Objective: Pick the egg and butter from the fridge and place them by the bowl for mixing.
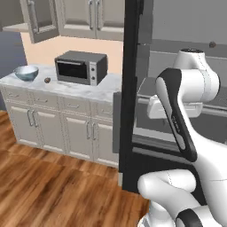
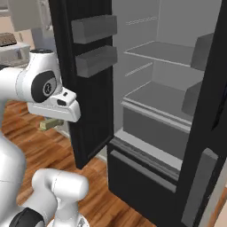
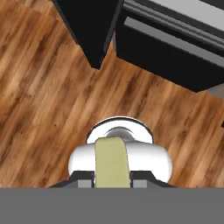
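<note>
My gripper (image 3: 112, 180) is shut on the butter (image 3: 112, 162), a yellow-olive stick that runs straight out between the fingers. It points down at the wood floor in front of the open fridge (image 2: 150, 53). In the right base view the butter (image 2: 49, 124) sticks out under the white hand, left of the fridge door (image 2: 91, 88). The pale blue bowl (image 1: 26, 72) stands at the counter's far left end. The brown egg (image 1: 47, 80) lies just right of it. A like brown ball (image 1: 212, 45) rests on an upper fridge shelf.
A grey toaster oven (image 1: 81, 67) sits on the marble counter (image 1: 106, 91) between the bowl and the fridge. The black fridge door (image 1: 133, 88) stands open between the arm and the counter. Wood floor (image 1: 53, 177) lies before the cupboards.
</note>
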You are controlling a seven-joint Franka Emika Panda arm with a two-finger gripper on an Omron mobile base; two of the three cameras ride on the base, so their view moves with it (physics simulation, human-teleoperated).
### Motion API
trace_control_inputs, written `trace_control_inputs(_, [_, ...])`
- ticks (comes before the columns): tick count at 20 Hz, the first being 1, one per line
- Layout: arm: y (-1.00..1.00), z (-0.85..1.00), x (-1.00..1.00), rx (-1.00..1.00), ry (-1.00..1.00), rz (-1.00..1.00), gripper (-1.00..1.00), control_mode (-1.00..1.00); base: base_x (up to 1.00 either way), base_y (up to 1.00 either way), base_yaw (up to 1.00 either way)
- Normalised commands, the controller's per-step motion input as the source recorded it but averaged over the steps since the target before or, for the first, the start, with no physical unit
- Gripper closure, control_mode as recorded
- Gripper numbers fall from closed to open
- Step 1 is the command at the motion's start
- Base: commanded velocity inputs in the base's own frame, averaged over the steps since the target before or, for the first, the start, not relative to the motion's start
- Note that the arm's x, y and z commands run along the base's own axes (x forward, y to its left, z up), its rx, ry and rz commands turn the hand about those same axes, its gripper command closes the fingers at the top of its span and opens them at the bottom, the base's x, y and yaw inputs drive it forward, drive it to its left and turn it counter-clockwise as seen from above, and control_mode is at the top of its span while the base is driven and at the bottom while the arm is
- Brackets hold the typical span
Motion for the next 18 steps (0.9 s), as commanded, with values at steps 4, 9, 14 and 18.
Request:
trace_control_inputs(4, [0.0, 0.0, 0.0, 0.0, 0.0, 0.0, 1.0, 1.0, 0.19, -0.03, 0.92])
trace_control_inputs(9, [0.0, 0.0, 0.0, 0.0, 0.0, 0.0, 1.0, 1.0, 0.09, 0.0, 1.0])
trace_control_inputs(14, [0.0, 0.0, 0.0, 0.0, 0.0, 0.0, 1.0, 1.0, 0.86, 0.07, 0.6])
trace_control_inputs(18, [0.0, 0.0, 0.0, 0.0, 0.0, 0.0, 1.0, 1.0, 1.0, 0.0, 0.21])
